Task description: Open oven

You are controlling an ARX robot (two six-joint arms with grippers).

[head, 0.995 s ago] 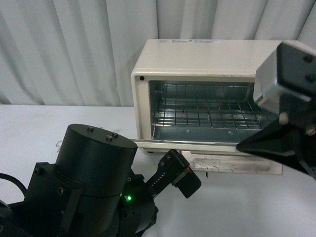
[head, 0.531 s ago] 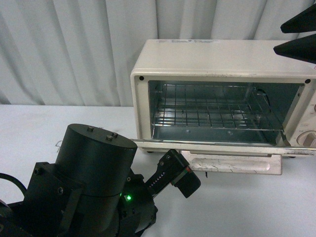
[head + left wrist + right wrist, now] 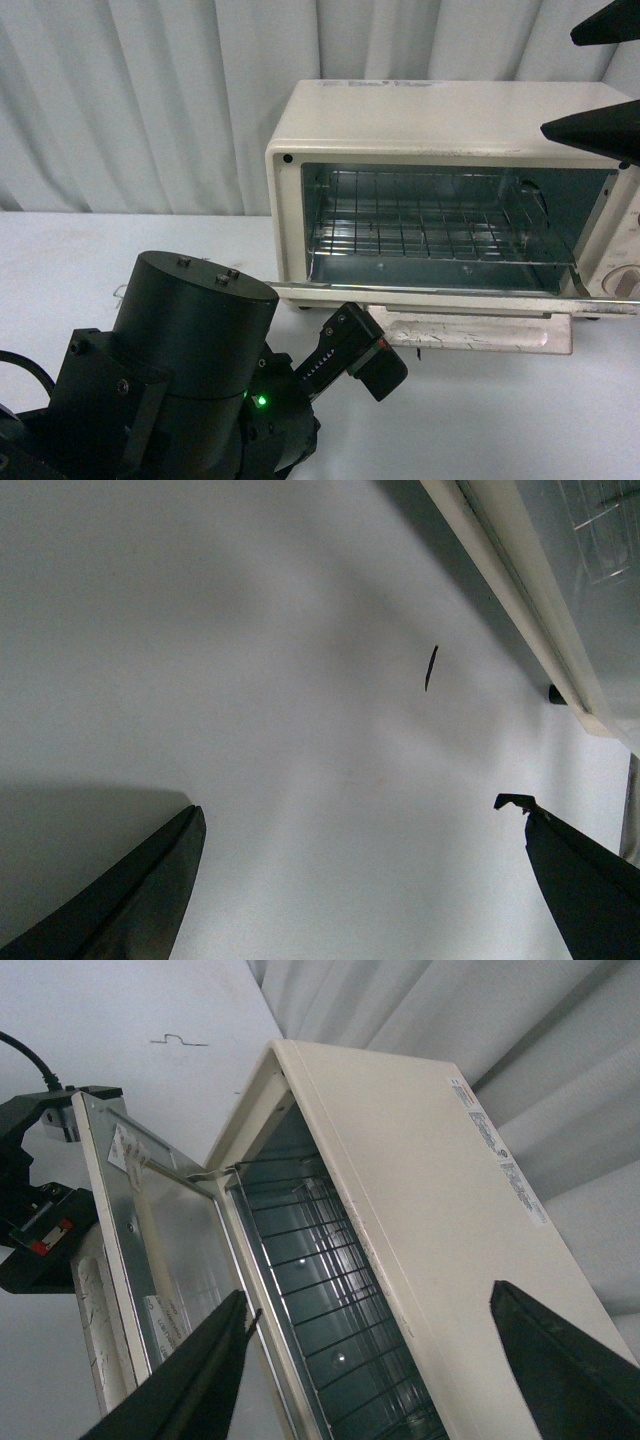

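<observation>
oven (image 3: 420, 120) open (door (image 3: 470, 332) flat), right end effector (image 3: 557, 83) spread

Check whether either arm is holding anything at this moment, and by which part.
Nothing is held. The right gripper hangs open above the oven, nothing between its jaws; the left gripper is open over the table.

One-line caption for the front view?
Toaster oven, door down and wire rack exposed; right gripper open by its upper right corner.
</observation>
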